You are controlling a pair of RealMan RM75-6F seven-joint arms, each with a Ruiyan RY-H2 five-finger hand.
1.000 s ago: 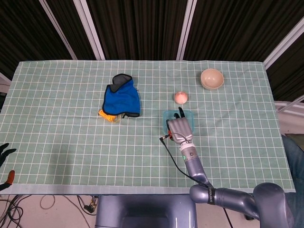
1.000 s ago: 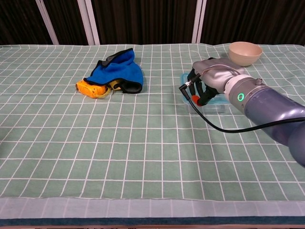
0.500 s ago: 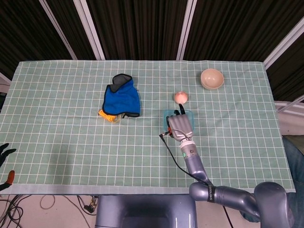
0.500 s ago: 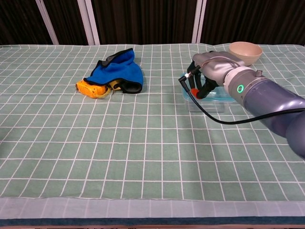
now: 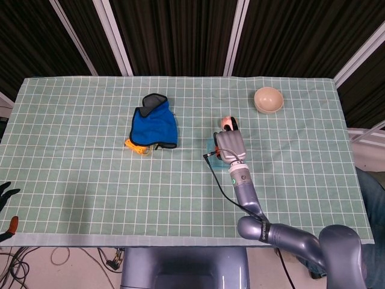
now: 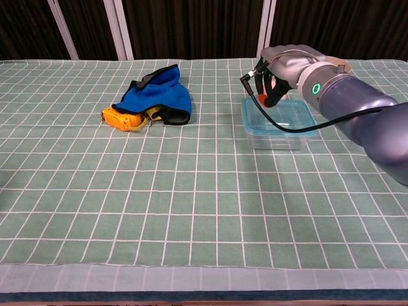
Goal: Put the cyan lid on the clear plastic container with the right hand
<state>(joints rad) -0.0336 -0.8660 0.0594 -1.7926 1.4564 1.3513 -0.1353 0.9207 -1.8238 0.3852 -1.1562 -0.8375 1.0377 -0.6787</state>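
Observation:
The clear plastic container (image 6: 275, 138) stands right of the table's centre with the cyan lid (image 6: 280, 113) lying flat on top of it. My right hand (image 6: 285, 69) hovers just above and behind the container's far edge, holding nothing, its dark fingers (image 6: 270, 93) hanging loosely downward and off the lid. In the head view the right hand (image 5: 230, 145) covers most of the container, so only a cyan corner of the lid (image 5: 210, 146) shows. Dark spread fingertips of my left hand (image 5: 6, 194) peek in at the left frame edge, off the table.
A blue cloth (image 5: 154, 123) lies left of centre over a yellow-orange object (image 5: 135, 146). A small peach-coloured ball (image 5: 226, 121) sits just beyond the right hand. A beige bowl (image 5: 268, 99) stands at the back right. A black cable (image 6: 290, 129) trails from the right wrist.
The right hand lifted off the lid and moved up and away toward the table's far side. The lid stays on the container, which now shows fully in the chest view.

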